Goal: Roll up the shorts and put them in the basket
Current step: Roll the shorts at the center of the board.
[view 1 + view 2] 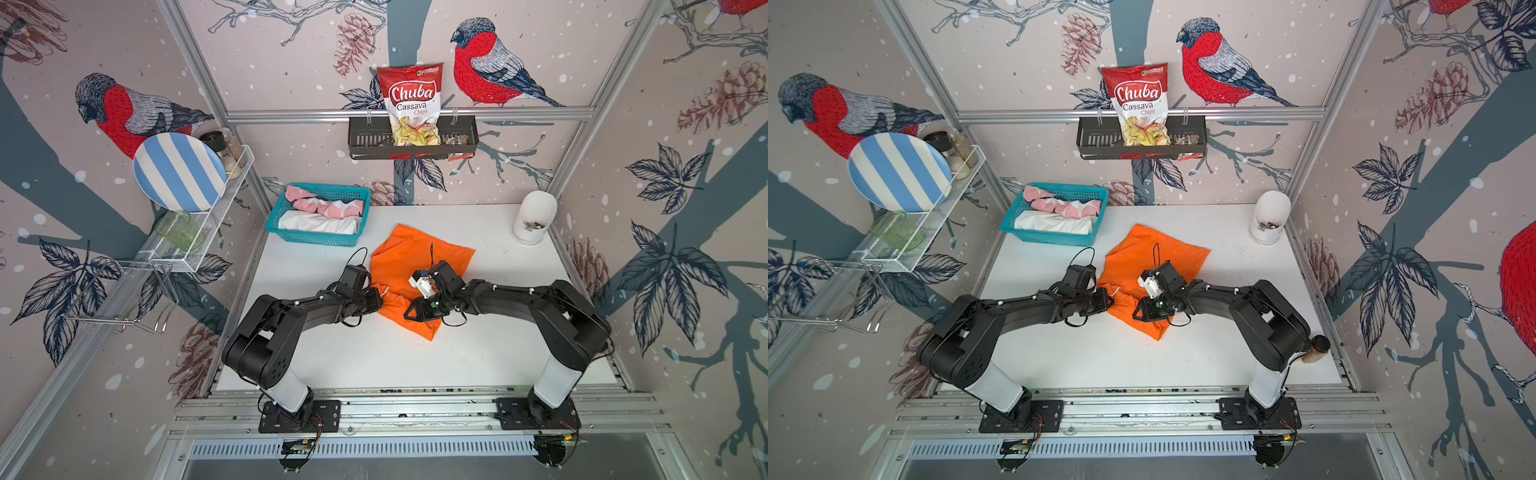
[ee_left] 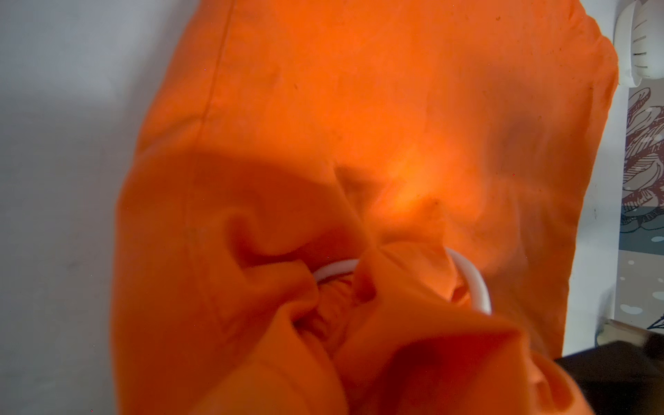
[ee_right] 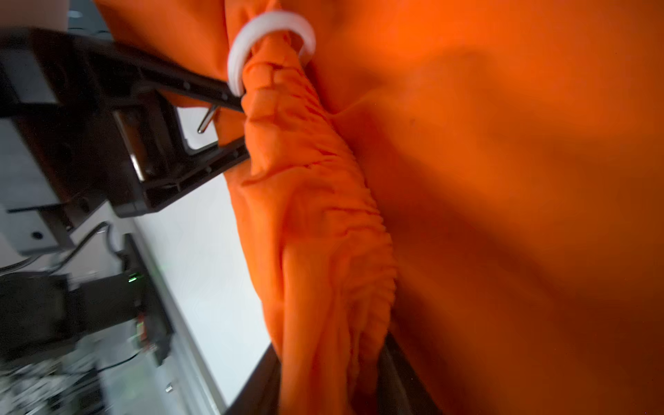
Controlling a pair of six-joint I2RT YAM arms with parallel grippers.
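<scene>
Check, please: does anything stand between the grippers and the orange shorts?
Nothing visible does. The left gripper has its jaws at the bunched waistband of the shorts, and the right gripper is right at the fabric too.

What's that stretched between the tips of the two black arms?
The gathered waistband of the orange shorts, with a white ring around it; the right wrist view shows it best.

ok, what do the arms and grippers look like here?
Left arm and right arm have black links over a white lower segment, on black base plates. Thin black cables loop off the wrists; white ties dot the links. The right wrist carries a white block and a green light. The left gripper is black, with angular fingers.
</scene>
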